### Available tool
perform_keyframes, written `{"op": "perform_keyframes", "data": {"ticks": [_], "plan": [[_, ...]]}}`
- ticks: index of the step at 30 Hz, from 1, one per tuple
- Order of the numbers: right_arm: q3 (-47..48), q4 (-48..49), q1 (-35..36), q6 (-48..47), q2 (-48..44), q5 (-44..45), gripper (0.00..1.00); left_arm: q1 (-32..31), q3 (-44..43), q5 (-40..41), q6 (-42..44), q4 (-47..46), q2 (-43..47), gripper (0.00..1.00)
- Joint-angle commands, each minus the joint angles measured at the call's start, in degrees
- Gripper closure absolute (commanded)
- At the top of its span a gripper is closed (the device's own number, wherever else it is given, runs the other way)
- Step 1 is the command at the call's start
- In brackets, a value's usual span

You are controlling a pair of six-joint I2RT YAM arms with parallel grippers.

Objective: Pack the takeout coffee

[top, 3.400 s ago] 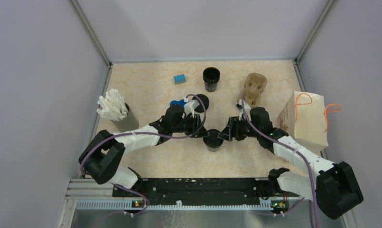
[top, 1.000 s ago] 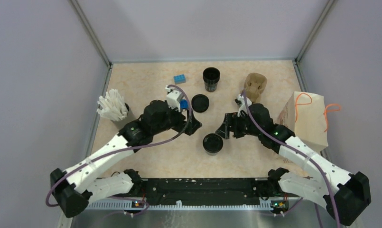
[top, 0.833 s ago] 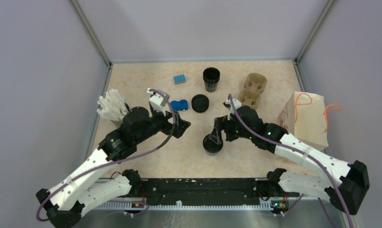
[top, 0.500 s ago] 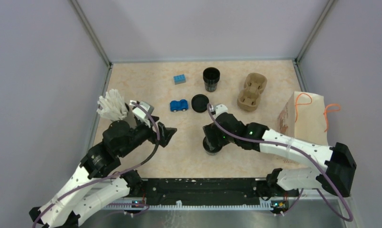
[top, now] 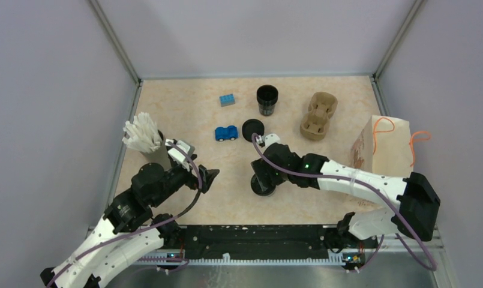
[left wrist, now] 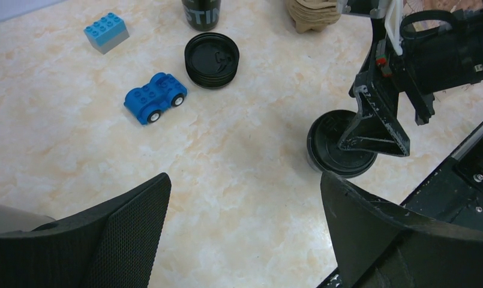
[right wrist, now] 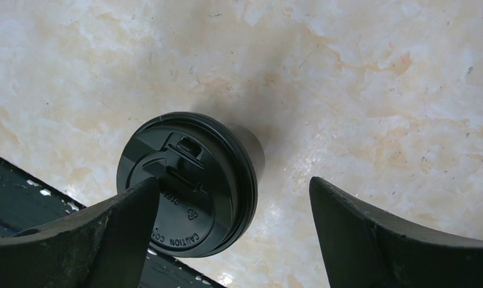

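Small black disposable cup (right wrist: 251, 150), round, capped with a flat embossed black plastic lid (right wrist: 188, 183), upright on the glossy marbled beige table (top: 185, 108), near centre. The right gripper (right wrist: 233, 234) hangs over it, fingers spread wide. The left gripper (left wrist: 245, 234), further left, gapes equally wide, empty.

The white-and-black left arm (top: 101, 240) and white-and-black right arm (top: 359, 183) are each built of glossy white shell links between rounded matte-black joint housings, with a thin purple cable (top: 252, 150) looping alongside and a small white wrist block (top: 177, 150). Tiny green lights glow on the right arm's forearm and at both ends of the black base rail (top: 257, 234), which is edged by a silver toothed strip at six o'clock of the overhead view. The left gripper (left wrist: 245, 204) has broad black fingers (left wrist: 128, 228) faced with fine mesh-textured pads, the right gripper (right wrist: 234, 204) smooth, curved matte-black ones.
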State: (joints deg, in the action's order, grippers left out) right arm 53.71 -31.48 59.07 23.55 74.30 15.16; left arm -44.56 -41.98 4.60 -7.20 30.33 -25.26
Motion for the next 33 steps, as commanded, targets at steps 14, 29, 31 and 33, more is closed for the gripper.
{"op": "perform_keyframes", "data": {"ticks": [14, 29, 31, 33], "plan": [[2.0, 1.0, 0.7, 0.6, -2.7, 1.3, 0.15, 0.2, 0.5, 2.7, 1.5, -2.7, 1.5, 0.01], [2.8, -1.6, 1.6, 0.5, -3.0, 1.4, 0.06, 0.2, 0.7, 3.7, 1.6, -3.0, 1.5, 0.01], [2.7, -1.5, 1.7, 0.3, -2.6, 1.5, 0.06, 0.2, 0.6, 3.7, 1.7, -3.1, 1.4, 0.01], [2.5, -0.7, 1.8, 0.0, -2.2, 0.7, 0.06, 0.2, 0.6, 3.9, 1.7, -3.1, 1.4, 0.01]]}}
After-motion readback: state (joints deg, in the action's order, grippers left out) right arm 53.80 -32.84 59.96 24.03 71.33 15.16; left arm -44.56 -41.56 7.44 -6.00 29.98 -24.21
